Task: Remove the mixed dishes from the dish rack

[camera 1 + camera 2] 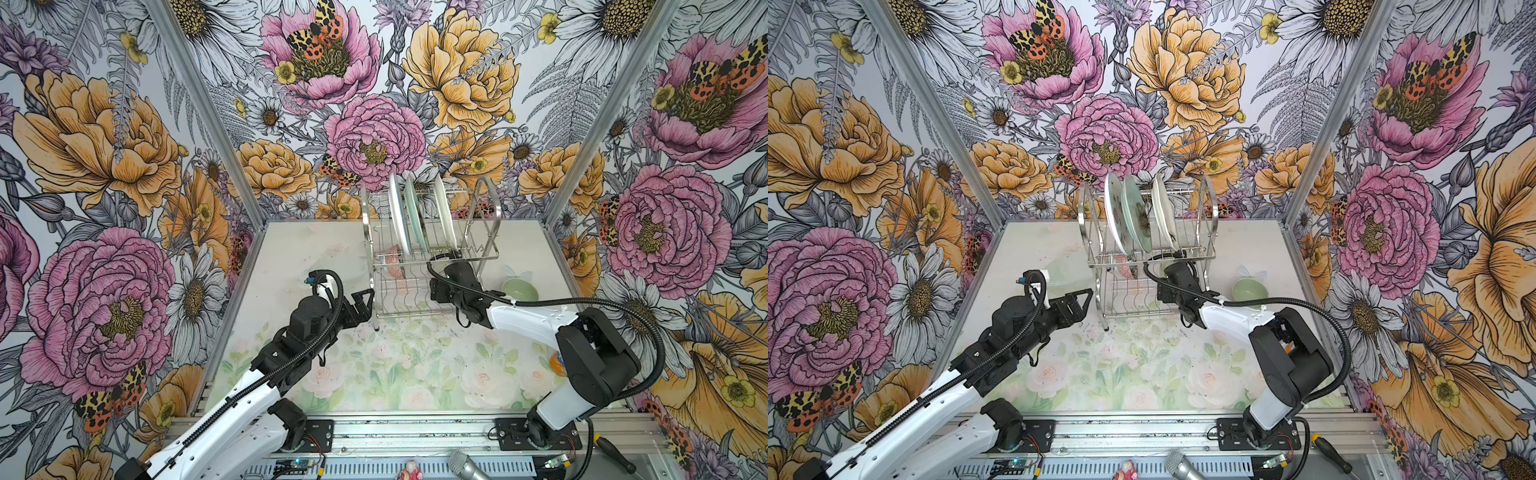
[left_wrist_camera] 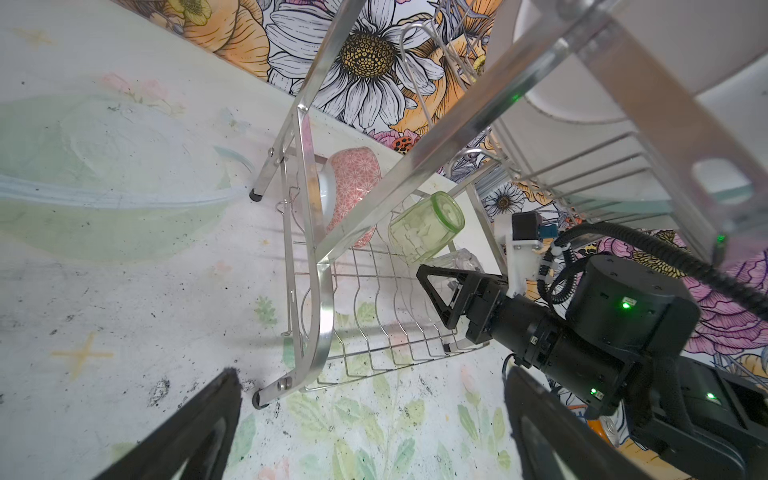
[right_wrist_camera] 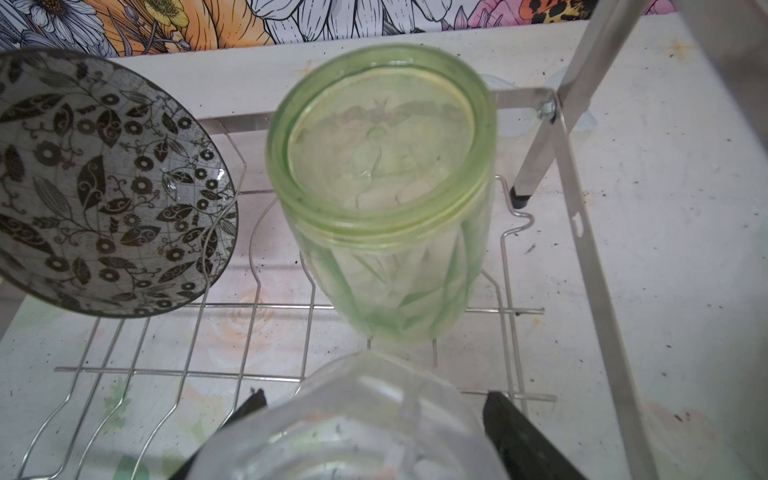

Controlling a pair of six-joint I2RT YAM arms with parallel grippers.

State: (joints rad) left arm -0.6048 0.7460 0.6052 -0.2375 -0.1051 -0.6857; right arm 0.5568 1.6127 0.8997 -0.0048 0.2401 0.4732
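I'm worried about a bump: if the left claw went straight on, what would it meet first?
Probably the dish rack, its chrome side frame right ahead; depth is hard to judge.

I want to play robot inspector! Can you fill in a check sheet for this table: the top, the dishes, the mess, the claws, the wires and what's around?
Surface: table, flower print, dark specks.
Job's things: rack holds three plates upright on top; pink patterned bowl, green glass, clear glass below; green bowl on the table.
Clutter: orange can partly behind right arm; screwdriver and microphone at front edge.
Grippers: left gripper open, empty, beside rack; right gripper around clear glass, grip unclear.
Cables: black hose along each arm; no snag seen.
Surroundings: flowered walls on three sides.
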